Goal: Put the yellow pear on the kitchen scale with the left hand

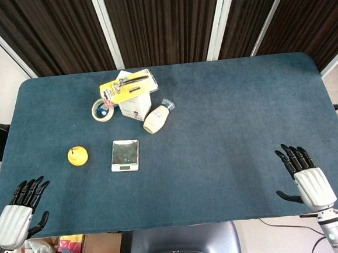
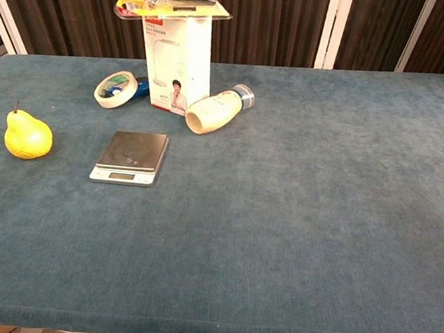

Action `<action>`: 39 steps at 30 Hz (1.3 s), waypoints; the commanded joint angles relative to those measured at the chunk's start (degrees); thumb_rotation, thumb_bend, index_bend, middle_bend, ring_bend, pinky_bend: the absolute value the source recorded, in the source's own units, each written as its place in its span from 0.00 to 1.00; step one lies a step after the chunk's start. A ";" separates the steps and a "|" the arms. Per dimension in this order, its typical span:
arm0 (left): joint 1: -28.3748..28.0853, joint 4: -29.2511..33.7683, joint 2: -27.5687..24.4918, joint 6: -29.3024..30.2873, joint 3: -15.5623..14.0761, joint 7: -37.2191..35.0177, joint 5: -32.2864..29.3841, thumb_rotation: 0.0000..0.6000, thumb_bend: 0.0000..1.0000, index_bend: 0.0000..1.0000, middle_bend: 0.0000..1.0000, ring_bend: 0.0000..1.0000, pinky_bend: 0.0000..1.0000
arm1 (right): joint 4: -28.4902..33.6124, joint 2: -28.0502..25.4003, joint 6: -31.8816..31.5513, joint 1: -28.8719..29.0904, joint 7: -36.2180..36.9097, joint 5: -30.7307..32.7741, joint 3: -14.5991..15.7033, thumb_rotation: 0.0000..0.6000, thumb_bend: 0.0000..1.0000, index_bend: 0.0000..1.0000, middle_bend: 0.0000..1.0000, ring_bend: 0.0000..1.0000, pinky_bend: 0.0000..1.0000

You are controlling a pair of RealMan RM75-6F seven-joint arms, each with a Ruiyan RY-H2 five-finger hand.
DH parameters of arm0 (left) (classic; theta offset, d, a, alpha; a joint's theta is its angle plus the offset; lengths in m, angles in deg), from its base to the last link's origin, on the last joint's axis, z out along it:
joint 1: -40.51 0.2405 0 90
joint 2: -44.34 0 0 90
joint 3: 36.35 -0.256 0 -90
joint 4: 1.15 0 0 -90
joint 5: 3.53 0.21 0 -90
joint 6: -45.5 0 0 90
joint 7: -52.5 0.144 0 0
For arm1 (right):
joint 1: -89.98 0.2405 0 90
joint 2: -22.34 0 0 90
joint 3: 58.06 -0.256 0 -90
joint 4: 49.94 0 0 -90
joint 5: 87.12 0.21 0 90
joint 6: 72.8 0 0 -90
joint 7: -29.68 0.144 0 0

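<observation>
Nothing of the task appears done yet. The yellow pear with its short dark stem [image 1: 77, 155] stands upright on the blue-carpeted desk [image 1: 227, 128], a little to the left of the small silver kitchen scale [image 1: 125, 155] and not touching it; the scale's platform is bare. The left hand [image 1: 18, 210] rests near the desk's front left corner, well apart from the pear, fingers spread and holding nothing. The right hand [image 1: 305, 177] lies near the front right edge, likewise spread and empty. By my judgement the whole job remains: reach, grasp, carry across, and set the pear down on the platform.

The head view alone shows both hands; in the chest view neither appears. The chest view instead gives the side profiles: the pear [image 2: 27, 135] standing with its stem up, the scale [image 2: 131, 156] low and flat with its display strip facing the front, and behind it an upright white carton [image 2: 177, 60] with a yellow blister-packed tool [image 2: 170, 6] on top, a cream bottle lying on its side [image 2: 216, 111], and a roll of white tape [image 2: 116, 89].
</observation>
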 commanded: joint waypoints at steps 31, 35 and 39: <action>-19.09 -6.92 21.15 -31.30 10.17 6.60 -19.47 1.00 0.57 0.16 1.00 1.00 1.00 | 1.12 -1.52 5.19 2.12 4.25 0.12 1.76 1.00 0.16 0.00 0.00 0.00 0.00; -20.60 -8.21 23.33 -32.76 10.54 7.78 -21.64 1.00 0.51 0.16 1.00 1.00 1.00 | 1.21 -1.60 6.04 2.37 4.10 0.83 1.74 1.00 0.16 0.00 0.00 0.00 0.00; -21.70 -9.65 25.33 -32.64 10.81 8.85 -22.58 1.00 0.48 0.17 1.00 1.00 1.00 | 1.35 -1.80 5.76 2.34 4.40 0.75 1.75 1.00 0.16 0.00 0.00 0.00 0.00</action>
